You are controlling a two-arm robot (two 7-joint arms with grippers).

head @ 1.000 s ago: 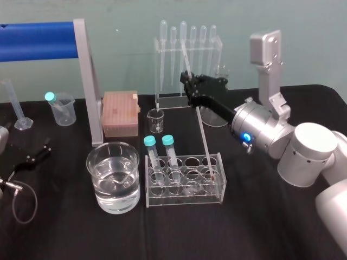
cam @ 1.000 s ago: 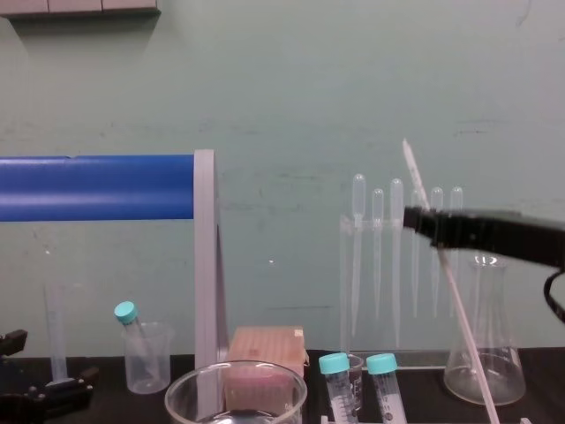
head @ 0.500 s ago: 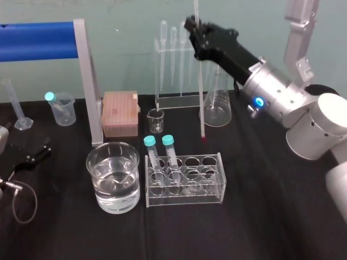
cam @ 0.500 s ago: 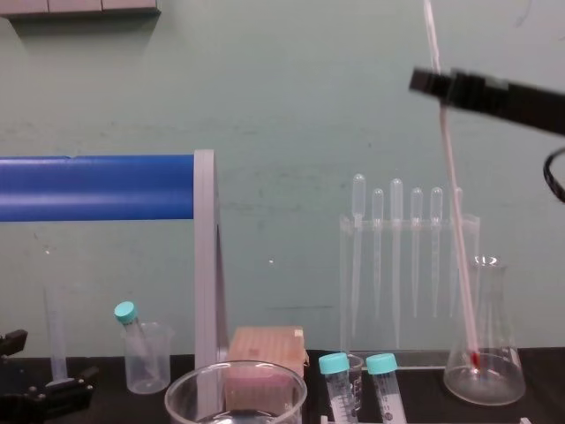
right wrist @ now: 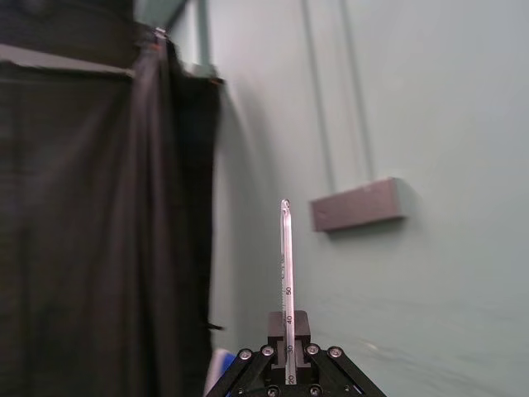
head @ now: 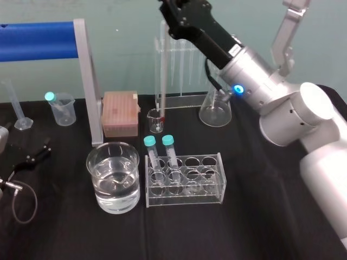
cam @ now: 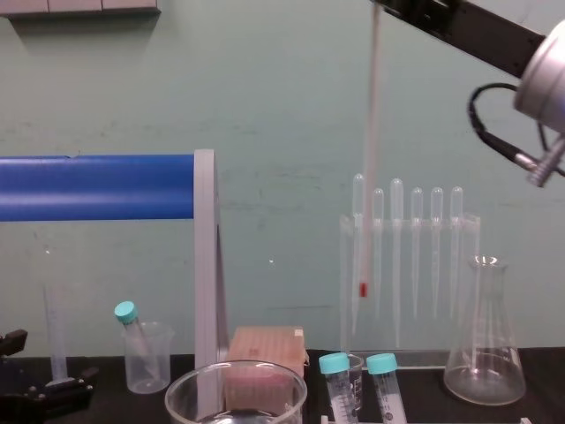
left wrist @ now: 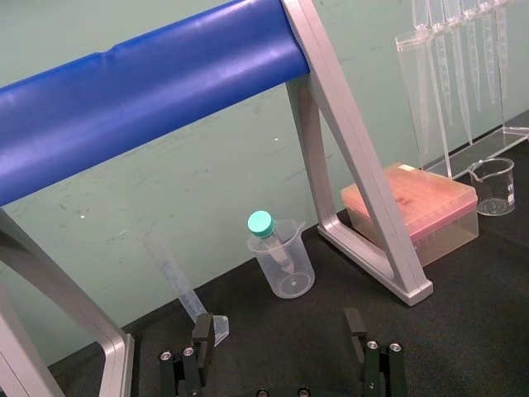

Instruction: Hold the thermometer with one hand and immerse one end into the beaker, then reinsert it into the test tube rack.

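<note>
Right pincer [right wrist: 288,346] clamps thermometer [right wrist: 286,265]; chest view: red tip [cam: 362,289] airborne.

The right hand [head: 167,10] reaches in high from the right and grips the thermometer [head: 161,70] at its upper end. The rod hangs upright, clear of the desk [head: 260,216]. Its red tip lines up with the rim of a small beaker [head: 156,122] in front of the pipette stand [head: 187,59]. The large beaker [head: 100,184], part full of clear liquid, stands just left of the test tube rack [head: 211,190], which holds two teal-capped tubes [head: 172,154]. The left hand [head: 38,153] lies at the desk's left edge.
</note>
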